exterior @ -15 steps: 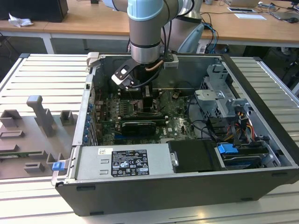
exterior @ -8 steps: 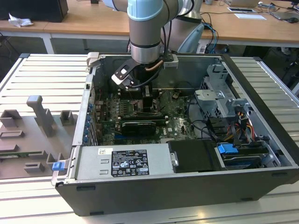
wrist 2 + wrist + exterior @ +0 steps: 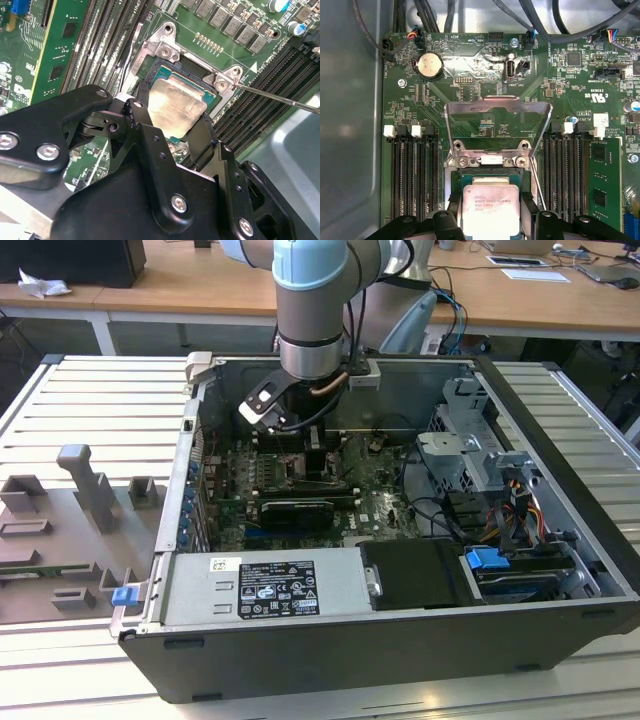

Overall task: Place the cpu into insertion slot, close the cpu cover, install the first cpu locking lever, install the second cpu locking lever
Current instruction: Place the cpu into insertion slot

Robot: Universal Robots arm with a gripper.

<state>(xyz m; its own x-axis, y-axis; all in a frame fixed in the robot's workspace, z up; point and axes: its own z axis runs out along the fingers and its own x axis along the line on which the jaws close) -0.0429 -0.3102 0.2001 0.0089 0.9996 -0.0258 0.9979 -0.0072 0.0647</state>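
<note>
My gripper (image 3: 173, 119) is shut on the cpu (image 3: 176, 102), a pale metal square held between its two black fingers (image 3: 141, 107). The chip sits low over the insertion slot (image 3: 161, 67), whose dark, blue-green edge shows around it; whether it is seated I cannot tell. In the first wrist view the gripper (image 3: 490, 204) holds the cpu (image 3: 490, 217) just past the slot's rim (image 3: 490, 176). The cpu cover (image 3: 498, 101) stands swung open behind the slot. A thin locking lever (image 3: 280, 97) lies free beside the slot. In the exterior view the gripper (image 3: 315, 455) reaches down inside the computer case.
Long black memory slots (image 3: 412, 175) flank the socket on both sides. The open case (image 3: 560, 430) holds a black card (image 3: 295, 510), a power supply (image 3: 265, 585), a drive cage (image 3: 470, 440) and loose cables (image 3: 430, 510). A grey fixture (image 3: 85, 485) stands on the table at the exterior view's left.
</note>
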